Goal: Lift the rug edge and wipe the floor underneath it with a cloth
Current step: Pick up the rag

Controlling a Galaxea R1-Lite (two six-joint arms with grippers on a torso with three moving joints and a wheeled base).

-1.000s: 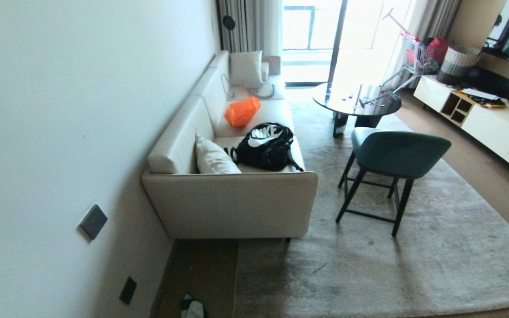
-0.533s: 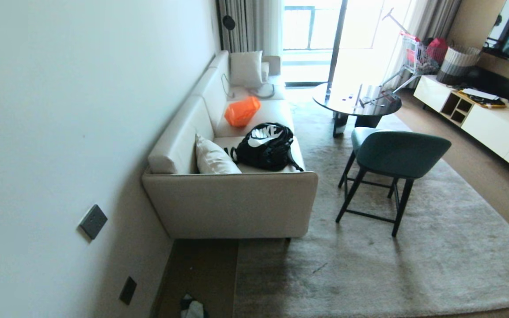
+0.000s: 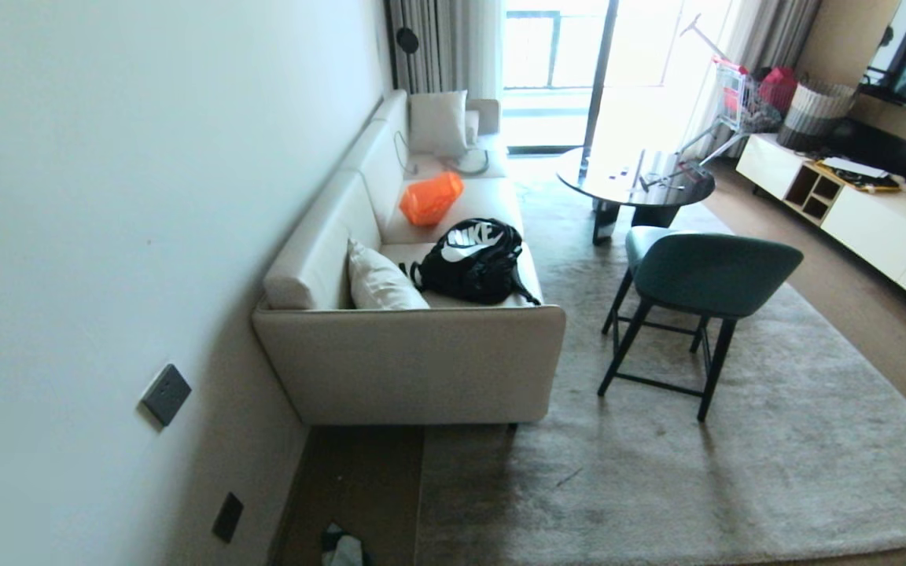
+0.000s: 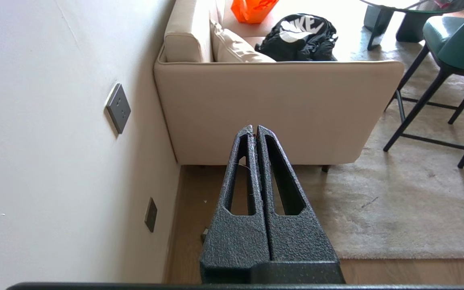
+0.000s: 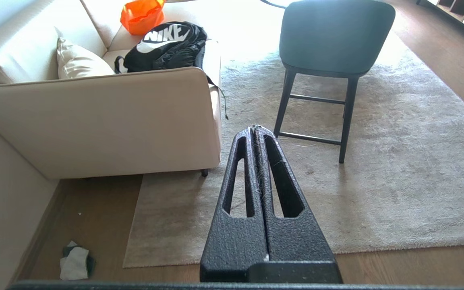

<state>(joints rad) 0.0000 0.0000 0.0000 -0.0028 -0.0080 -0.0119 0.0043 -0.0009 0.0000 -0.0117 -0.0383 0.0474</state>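
Grey-beige rug edge [image 5: 135,225], corner near the sofa [image 5: 107,121]; our right gripper [image 5: 258,129] and left gripper [image 4: 253,128], both pressed shut, empty; cloth [image 5: 75,262] on floor [image 5: 91,205] (whole only in right wrist view)

I'm looking into a home living room. A cream sofa [image 3: 421,314] lines the wall, a big plush rug [image 3: 697,472] beside it, with a round surface [image 3: 634,181] and teal chair [image 3: 705,275] on the rug.

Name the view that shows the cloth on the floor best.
Right wrist view: the whole cloth lies on bare floor by the wall. Head view cuts it at the picture's lower edge; left wrist view shows only a bit of it.
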